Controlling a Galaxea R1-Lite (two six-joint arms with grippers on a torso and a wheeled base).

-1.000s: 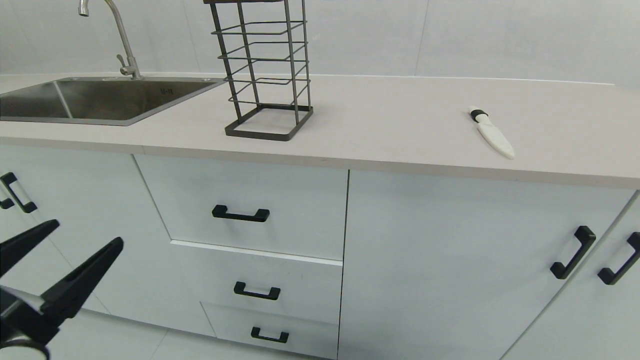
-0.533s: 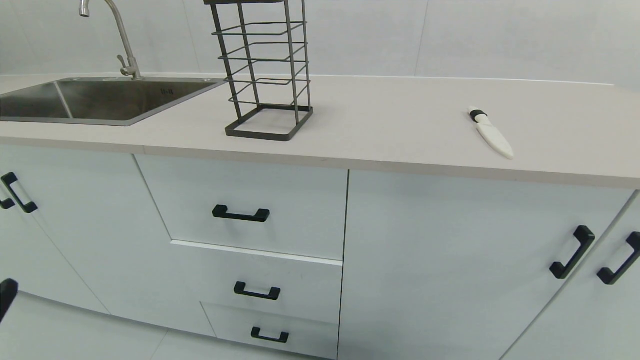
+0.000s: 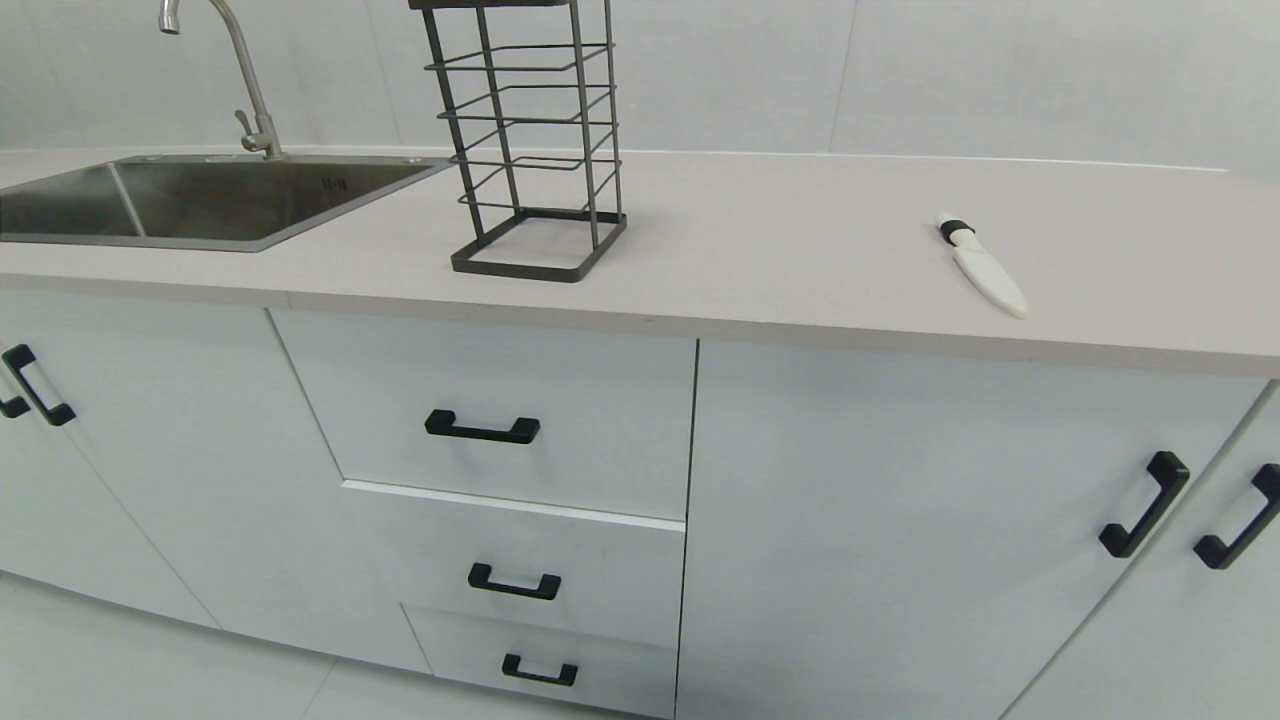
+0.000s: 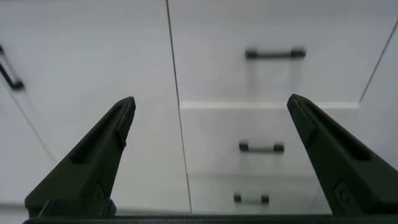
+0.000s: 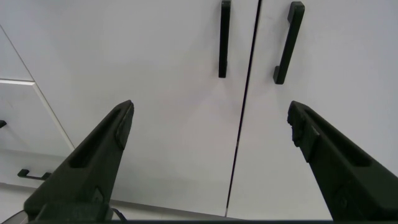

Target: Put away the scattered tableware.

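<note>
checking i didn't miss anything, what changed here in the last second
The left pincer pulled back, down and to the robot's left. It is open and now faces the drawers. Nothing was taken hold of or let go. The knife, the wire rack and the counter stayed as they were.
</note>
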